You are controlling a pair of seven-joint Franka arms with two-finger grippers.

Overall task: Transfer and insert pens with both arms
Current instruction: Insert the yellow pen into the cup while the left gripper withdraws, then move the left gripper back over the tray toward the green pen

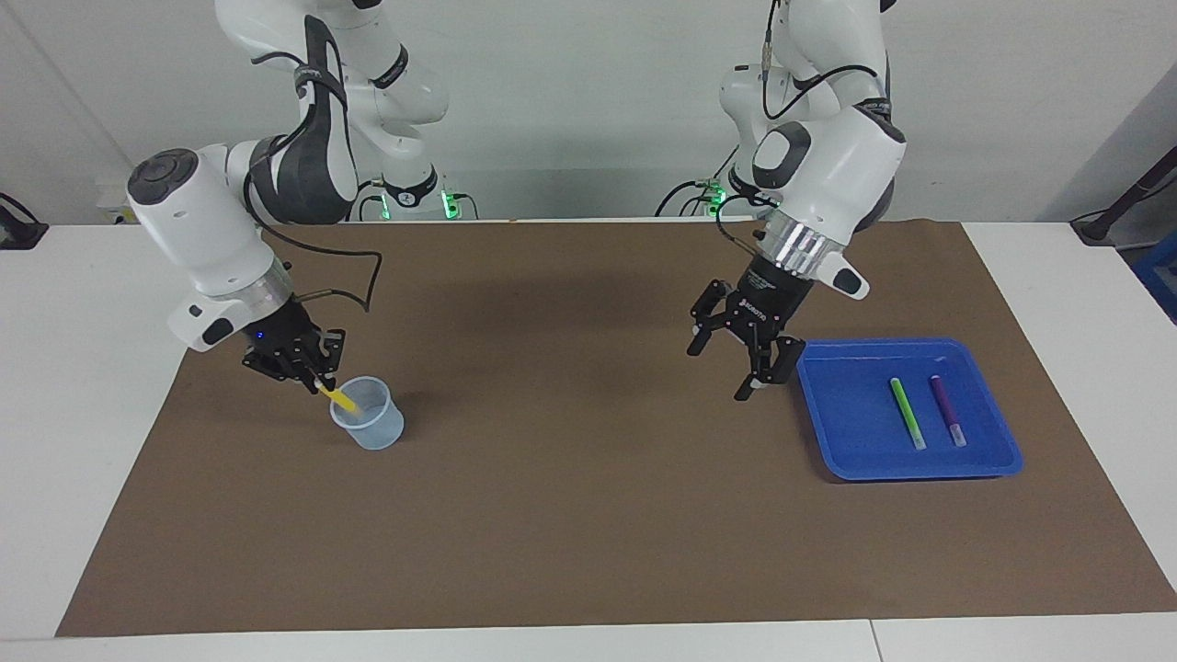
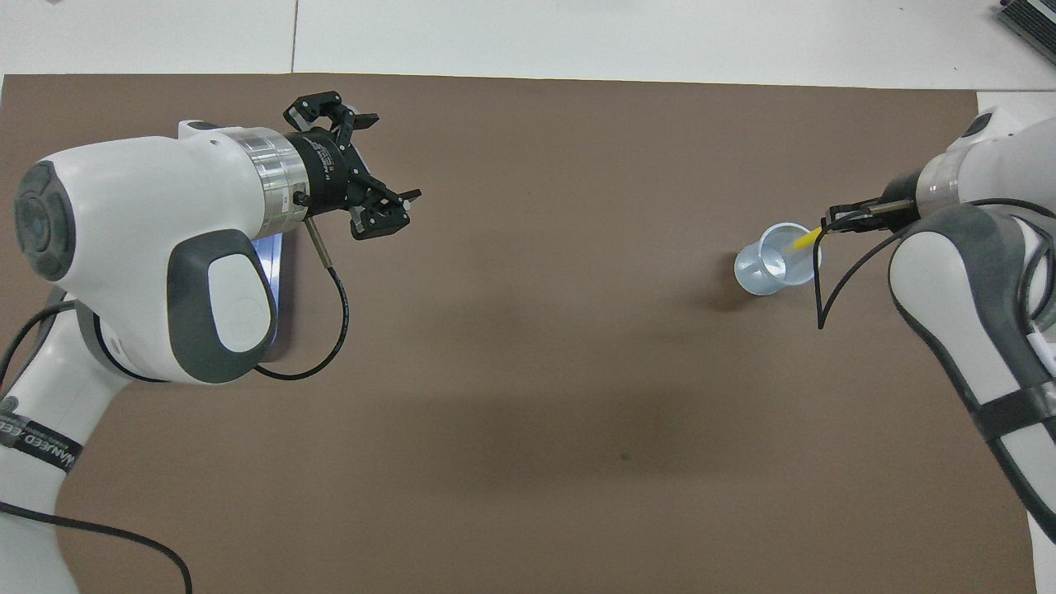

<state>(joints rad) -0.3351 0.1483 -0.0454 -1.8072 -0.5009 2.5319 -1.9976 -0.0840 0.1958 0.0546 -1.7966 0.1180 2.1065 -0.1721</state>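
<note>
A brown mat (image 1: pixel 588 478) covers the white table (image 1: pixel 83 386) under both my arms. Toward my right arm's end of it stands a clear cup (image 1: pixel 370 425), and my right gripper (image 1: pixel 313 372) hangs just over the cup's rim, opening to let go of the yellow pen (image 1: pixel 342 401). The pen is tilted, its lower end dipping inside the cup's mouth while its upper end sits between my fingers.

Toward my left arm's end lies a blue tray (image 1: pixel 828 441). In it the green pen (image 1: pixel 908 414) and the purple pen (image 1: pixel 947 410) lie side by side, close but apart, their pale cap ends pointing away from me. My left gripper (image 1: pixel 736 363) hovers over the mat just beside the tray's edge, spread wide with nothing between its fingers. In the overhead view my left arm covers most of the tray.
</note>
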